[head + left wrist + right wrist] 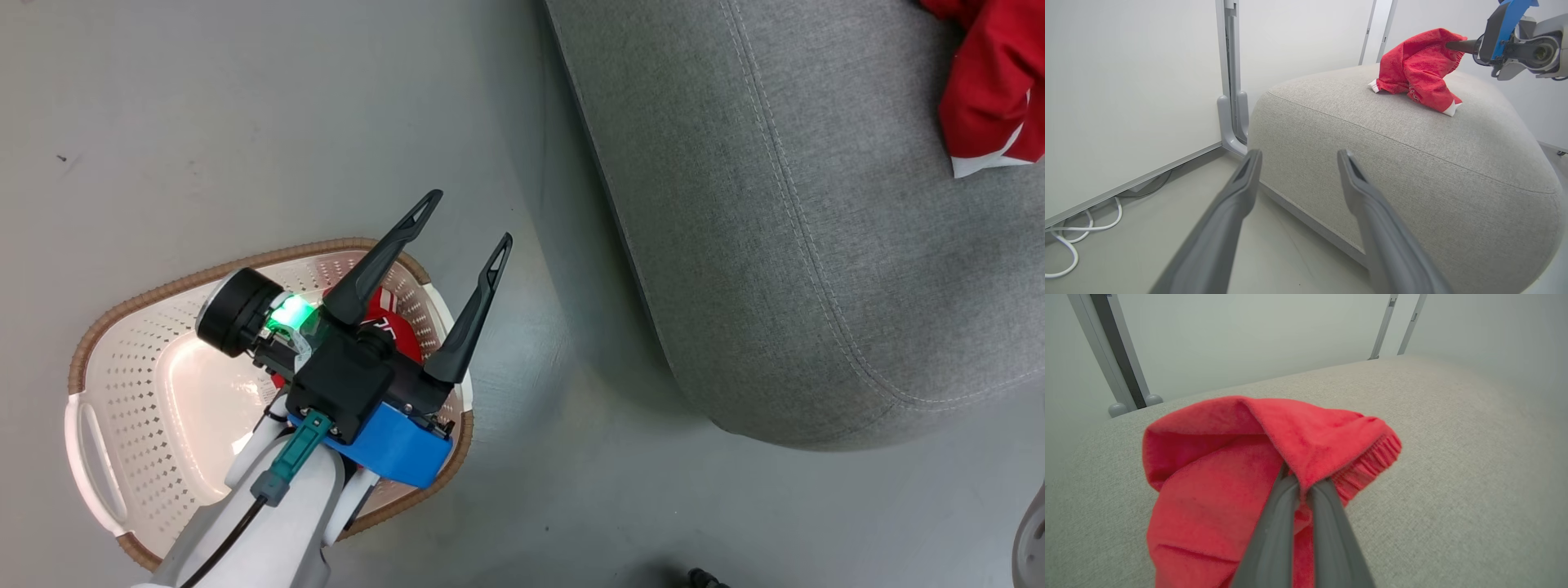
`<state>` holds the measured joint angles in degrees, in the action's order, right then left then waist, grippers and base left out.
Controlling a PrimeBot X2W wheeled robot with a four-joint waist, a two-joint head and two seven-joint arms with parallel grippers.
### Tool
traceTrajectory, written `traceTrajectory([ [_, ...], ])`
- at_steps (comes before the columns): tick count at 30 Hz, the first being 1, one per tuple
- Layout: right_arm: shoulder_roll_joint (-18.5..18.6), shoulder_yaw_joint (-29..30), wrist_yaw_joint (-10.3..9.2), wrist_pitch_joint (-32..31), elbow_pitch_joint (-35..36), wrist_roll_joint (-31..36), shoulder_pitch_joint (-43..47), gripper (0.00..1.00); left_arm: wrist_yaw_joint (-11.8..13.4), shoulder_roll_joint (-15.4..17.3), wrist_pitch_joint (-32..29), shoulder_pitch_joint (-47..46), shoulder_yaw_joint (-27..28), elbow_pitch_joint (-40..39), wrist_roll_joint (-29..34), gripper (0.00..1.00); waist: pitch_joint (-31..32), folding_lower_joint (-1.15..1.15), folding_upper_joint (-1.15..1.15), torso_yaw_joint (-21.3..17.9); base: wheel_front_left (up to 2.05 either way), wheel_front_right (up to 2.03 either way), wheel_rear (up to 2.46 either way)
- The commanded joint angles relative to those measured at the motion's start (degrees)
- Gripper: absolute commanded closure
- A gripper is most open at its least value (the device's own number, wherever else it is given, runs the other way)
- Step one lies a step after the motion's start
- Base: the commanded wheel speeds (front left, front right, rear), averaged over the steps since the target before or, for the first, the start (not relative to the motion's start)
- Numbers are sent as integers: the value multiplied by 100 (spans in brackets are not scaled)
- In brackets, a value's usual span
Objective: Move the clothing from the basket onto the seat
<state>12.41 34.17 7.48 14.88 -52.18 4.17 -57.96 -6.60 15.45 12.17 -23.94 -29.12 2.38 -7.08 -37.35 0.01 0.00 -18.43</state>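
- The left gripper [469, 217] hangs above the basket [122, 376], its two dark fingers spread wide apart with nothing between them.
- In the head view its fingers point up and to the right, with the tips past the basket's brown rim and over the grey floor [245, 122].
- In the left wrist view the same gripper [1298, 153] faces the side of the seat [1412, 171], well apart from it.
- The basket stands on the floor, to the left of the seat [775, 245] and not touching it.
- The jersey [384, 314] lies inside the basket at its right end. It is mostly hidden under the left arm, with a bit of red and some lettering showing.
- The right gripper [1304, 479] is closed tight on a fold of the red garment [1216, 469], near a ribbed edge.
- From the left wrist view, the right gripper [1449, 44] holds the top of the red garment [1417, 69] bunched up, while the white-trimmed lower corners rest on top of the seat.
- In the head view the red garment [988, 90] shows at the upper right corner, on the seat.
- A white cable [1069, 245] lies looped on the floor by the wall.
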Motion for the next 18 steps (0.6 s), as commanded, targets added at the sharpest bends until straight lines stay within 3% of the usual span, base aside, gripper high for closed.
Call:
traceTrajectory([
  [1, 30, 49, 3, 27, -67, 61, -54, 100, 29, 20, 6, -118, 1, -5, -43, 0, 7, -1, 0, 4, 0, 0, 0],
  [6, -9, 164, 3, 36, -187, 254, -118, 100, 42, -7, 57, -91, -20, 33, -88, 0, 66, -1, 0, 12, 0, 0, 0],
  [7, -25, 184, 3, 37, -178, 280, -121, 83, 41, -19, 71, -84, -30, 48, -98, 0, 84, -1, 0, 17, 0, 0, 0],
  [8, -45, 212, 3, 38, -191, 297, -109, 57, 38, -30, 75, -83, -39, 67, -95, 0, 104, -1, 0, 25, 0, 0, 0],
  [9, -44, 221, 3, 37, -211, 346, -77, 18, 35, -51, 94, -89, -56, 96, -110, 0, 131, -1, 0, 44, 0, 0, 0],
  [10, -28, 207, 3, 38, -196, 416, -36, 0, 33, -74, 114, -101, -69, 118, -131, 0, 159, -1, 0, 65, 0, 0, 0],
  [18, -17, 272, 3, 40, -190, 660, 240, 0, 17, -268, 242, -78, -122, 475, -317, 0, 521, -1, 0, 276, 0, 0, 0],
])
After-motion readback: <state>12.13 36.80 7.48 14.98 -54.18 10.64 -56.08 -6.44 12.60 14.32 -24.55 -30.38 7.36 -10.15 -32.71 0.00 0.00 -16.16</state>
